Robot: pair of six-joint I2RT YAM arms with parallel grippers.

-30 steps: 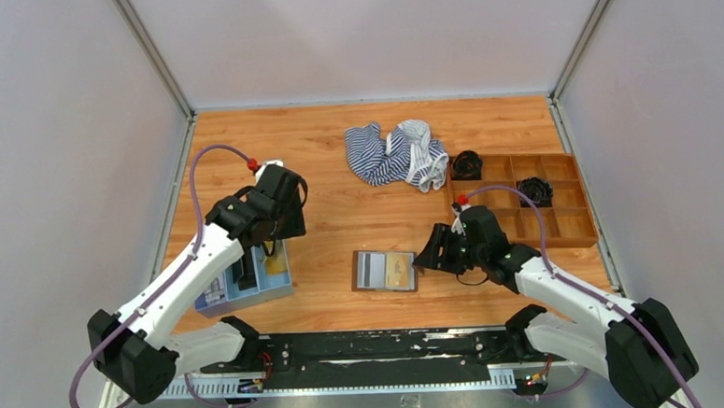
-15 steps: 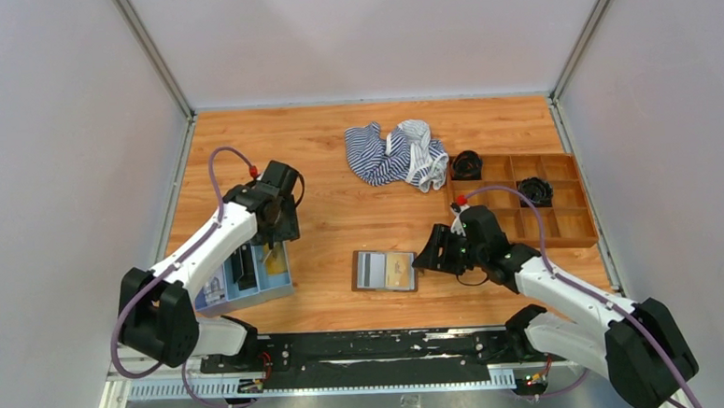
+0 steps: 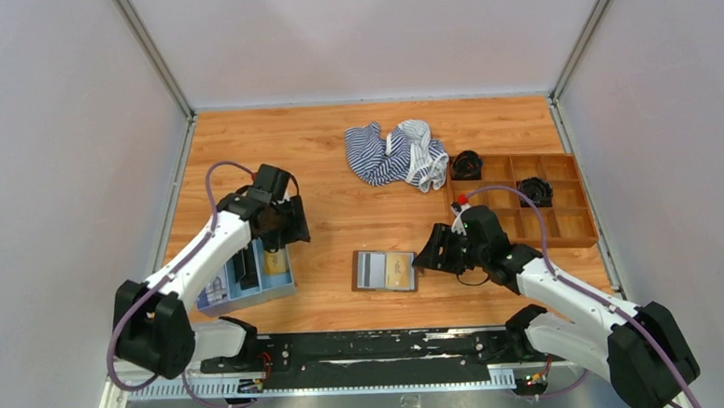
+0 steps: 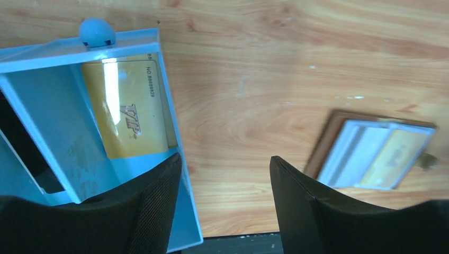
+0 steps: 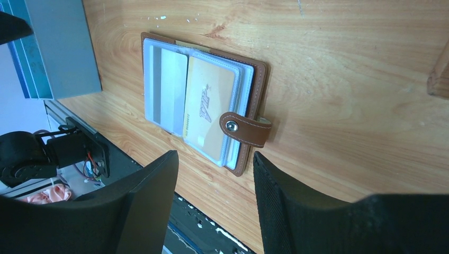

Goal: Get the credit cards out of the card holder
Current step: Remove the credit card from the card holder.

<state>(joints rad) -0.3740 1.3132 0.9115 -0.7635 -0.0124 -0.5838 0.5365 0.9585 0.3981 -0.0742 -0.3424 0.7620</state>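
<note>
**Both tools open, angled down over the bench**

The left arm point(image 3: 197, 259) rises from its base at the near left corner and reaches forward. It bends at the wrist, so the left tool point(image 3: 285, 231) points downward. In the left wrist view its two black fingers point(image 4: 151, 206) stand apart, with the jaws open and closed on nothing.

The right arm point(image 3: 564, 292) stretches from the near right corner low over the bench point(image 3: 338, 168), its forearm slanting toward the middle. The right tool point(image 3: 433, 254) points left and down, hanging just above the surface. In the right wrist view its fingers point(image 5: 296, 206) are likewise spread, gripping nothing.

The two tools are well apart.
</note>
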